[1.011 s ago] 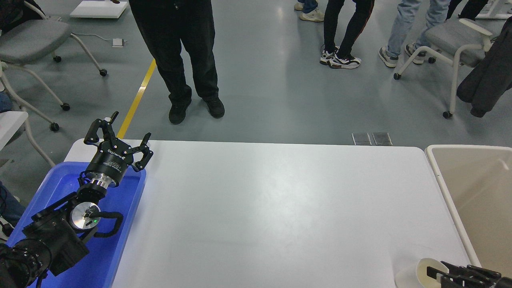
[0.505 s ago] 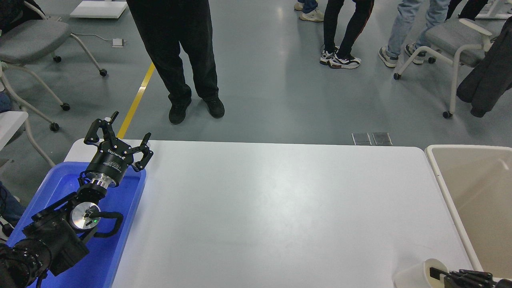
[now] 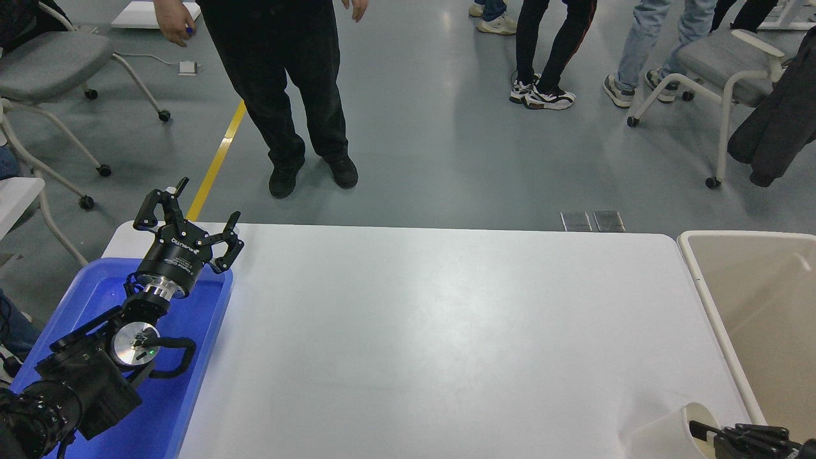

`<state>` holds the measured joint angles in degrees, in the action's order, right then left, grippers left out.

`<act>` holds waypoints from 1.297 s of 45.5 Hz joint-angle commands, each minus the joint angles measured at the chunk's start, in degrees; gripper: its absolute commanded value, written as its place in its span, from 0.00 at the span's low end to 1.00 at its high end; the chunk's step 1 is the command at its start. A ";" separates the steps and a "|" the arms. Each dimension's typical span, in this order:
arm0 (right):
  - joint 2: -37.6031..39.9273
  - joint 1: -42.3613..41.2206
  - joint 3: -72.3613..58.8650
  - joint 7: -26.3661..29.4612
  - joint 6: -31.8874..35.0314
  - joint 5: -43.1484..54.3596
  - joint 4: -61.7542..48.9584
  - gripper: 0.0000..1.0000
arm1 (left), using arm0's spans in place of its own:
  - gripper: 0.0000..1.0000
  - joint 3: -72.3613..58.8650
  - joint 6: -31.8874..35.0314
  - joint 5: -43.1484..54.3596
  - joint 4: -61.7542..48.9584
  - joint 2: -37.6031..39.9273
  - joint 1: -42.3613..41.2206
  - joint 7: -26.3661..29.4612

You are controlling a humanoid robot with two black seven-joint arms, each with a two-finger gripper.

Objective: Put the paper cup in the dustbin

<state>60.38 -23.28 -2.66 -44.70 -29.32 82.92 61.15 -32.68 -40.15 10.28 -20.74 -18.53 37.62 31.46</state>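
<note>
Right end effector (image 3: 717, 432): at the near right corner, mostly cut off by the frame; black fingers (image 3: 707, 427) reached over the cup's rim, one apparently inside the mouth, so it seemed closed on the wall, though the pinch itself could not be seen.
Paper cup (image 3: 666, 433): at the right end effector's tips, tilted, mouth facing it, low over the surface (image 3: 414, 331).
Handling: judged very light, thin and easily crushed; the dented rim suggested soft walls, so a gentle pinch at the rim looked best.
Dustbin (image 3: 714, 299): just right of and beyond the right end effector, beige, open-topped.
Left end effector (image 3: 191, 220): parked far left above the blue tray (image 3: 89, 290), fingers spread, holding nothing.
Writing: white lettering on the left end effector's body, too small to read.
Beyond: a person (image 3: 287, 83) stood past the surface's far edge.
</note>
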 commanded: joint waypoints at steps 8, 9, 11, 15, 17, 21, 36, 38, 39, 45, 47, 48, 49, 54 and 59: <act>9.92 -3.97 0.64 -0.30 0.14 -0.74 5.47 0.00 | 1.00 -0.01 -0.01 0.00 -0.01 -0.10 0.00 0.00; 10.80 -4.23 0.64 -0.30 0.23 -0.74 5.82 0.00 | 1.00 -0.01 -0.01 0.00 -0.01 -0.10 0.00 0.00; 12.47 -5.02 0.64 -0.30 0.40 -0.74 6.53 0.00 | 1.00 -0.01 -0.01 0.00 -0.01 -0.10 0.00 0.00; 15.46 -7.13 0.64 -0.30 0.58 -0.74 7.76 0.00 | 1.00 -0.01 -0.01 0.00 -0.01 -0.19 0.00 -0.09; 17.04 -8.10 0.64 -0.30 0.67 -0.83 8.28 0.00 | 1.00 -0.01 -0.01 0.00 -0.01 -0.19 0.00 -0.09; 19.77 -9.68 0.64 -0.30 0.93 -0.83 9.25 0.00 | 1.00 -0.01 -0.01 0.00 -0.01 -0.19 0.00 0.00; 26.80 -15.39 0.81 -0.30 3.74 -1.79 11.19 0.00 | 1.00 -0.01 -0.01 0.00 0.08 -0.19 0.00 -0.09; 27.24 -16.27 0.81 -0.30 4.88 -3.11 11.19 0.00 | 1.00 -0.01 -0.01 0.00 -0.01 -0.19 0.00 0.00; 27.33 -16.71 0.81 -0.30 5.41 -3.81 11.19 0.00 | 1.00 -0.01 -0.01 0.00 -0.01 -0.19 0.00 -0.09; 27.51 -19.96 0.90 -0.30 9.71 -7.94 11.10 0.00 | 1.00 -0.01 -0.01 0.00 -0.01 -0.19 0.00 0.00; 27.59 -21.10 0.90 -0.30 11.03 -8.82 11.01 0.00 | 1.00 -0.01 -0.01 0.00 -0.01 -0.19 0.00 0.00; 27.68 -21.63 0.90 -0.30 11.74 -9.26 10.92 0.00 | 1.00 -0.01 -0.01 0.00 -0.01 -0.19 0.00 0.00; 27.86 -22.25 0.90 -0.30 12.35 -9.70 10.84 0.00 | 1.00 -0.01 -0.01 0.00 -0.01 -0.19 0.00 0.00; 28.21 -23.92 0.90 -0.30 16.04 -13.30 10.49 0.00 | 1.00 -0.01 -0.01 0.00 -0.01 -0.19 0.00 0.00; 27.51 -24.54 0.90 -0.30 21.30 -21.27 9.87 0.00 | 1.00 -0.01 -0.01 0.00 -0.01 -0.10 0.00 -0.09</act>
<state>87.71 -44.81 -1.79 -45.00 -16.33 71.92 71.70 -32.70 -40.17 10.28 -20.73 -18.72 37.61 31.43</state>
